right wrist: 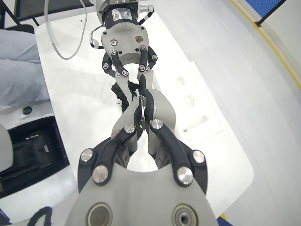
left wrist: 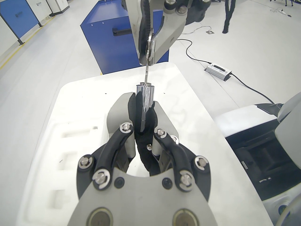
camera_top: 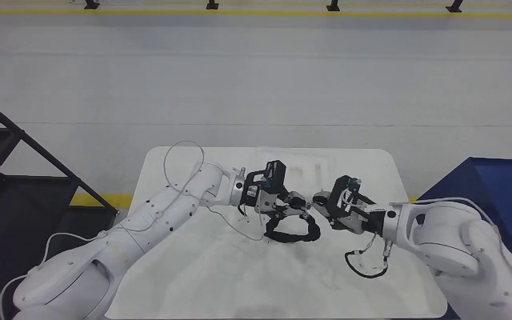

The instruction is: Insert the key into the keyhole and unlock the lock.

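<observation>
Now the left tool (left wrist: 142, 101) clamps the shiny chrome cylinder lock (left wrist: 146, 95) above the white bench (left wrist: 192, 123), the right tool (left wrist: 146, 60) pinches the flat silver key (left wrist: 147, 71), its tip at the lock's end.

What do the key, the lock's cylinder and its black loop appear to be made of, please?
Key: thin bare metal with a dull silver sheen.
Lock cylinder: polished, likely chromed metal, given its mirror-like reflections.
Black loop: looks like a matte, fuzzy fabric sleeve, probably over a cable, but the core is hidden.

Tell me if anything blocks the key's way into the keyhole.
Nothing visible does. The flat silver metal key, in the right gripper, meets the end face of the shiny chrome cylinder lock held by the left gripper.
</observation>
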Motion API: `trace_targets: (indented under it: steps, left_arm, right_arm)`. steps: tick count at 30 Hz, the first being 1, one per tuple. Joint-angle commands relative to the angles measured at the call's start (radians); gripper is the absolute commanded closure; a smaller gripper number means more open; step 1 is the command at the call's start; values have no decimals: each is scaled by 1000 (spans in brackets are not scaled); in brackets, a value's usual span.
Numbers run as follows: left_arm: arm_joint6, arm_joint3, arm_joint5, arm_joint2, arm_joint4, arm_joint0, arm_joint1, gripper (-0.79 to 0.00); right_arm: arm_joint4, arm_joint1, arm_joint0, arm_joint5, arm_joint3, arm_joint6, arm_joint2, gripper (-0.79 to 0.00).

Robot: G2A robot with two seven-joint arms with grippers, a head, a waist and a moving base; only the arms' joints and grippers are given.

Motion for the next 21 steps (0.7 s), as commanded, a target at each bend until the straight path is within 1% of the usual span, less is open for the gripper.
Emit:
trace_targets:
  steps: [1, 6, 7, 8, 9, 16, 18, 21]
  left_arm:
    - [5, -3, 0, 0, 7, -1, 0, 0]
    - [15, -5, 0, -1, 26, -1, -2, 0]
    - [16, -4, 0, -1, 30, -2, -2, 0]
    - [16, -3, 0, -1, 32, -1, -3, 0]
    - [16, -2, 0, -1, 35, -1, -3, 0]
    - [-2, 30, 0, -4, 63, 5, -4, 0]
    - [-18, 54, 0, -3, 84, 14, -3, 0]
    - [-57, 94, 28, -6, 115, 29, -4, 0]
  right_arm:
    - [58, 1, 11, 22, 16, 40, -1, 0]
    - [128, 0, 33, 65, 31, 72, -6, 0]
    - [139, -1, 34, 70, 35, 73, -8, -105]
    - [147, -1, 36, 74, 39, 77, -9, -382]
    - [154, -1, 38, 74, 42, 77, -10, -785]
    - [202, 0, 37, 56, 73, 64, 0, -785]
    - [207, 2, 32, 46, 82, 59, 11, -785]
    - [223, 4, 22, 29, 101, 47, 27, -785]
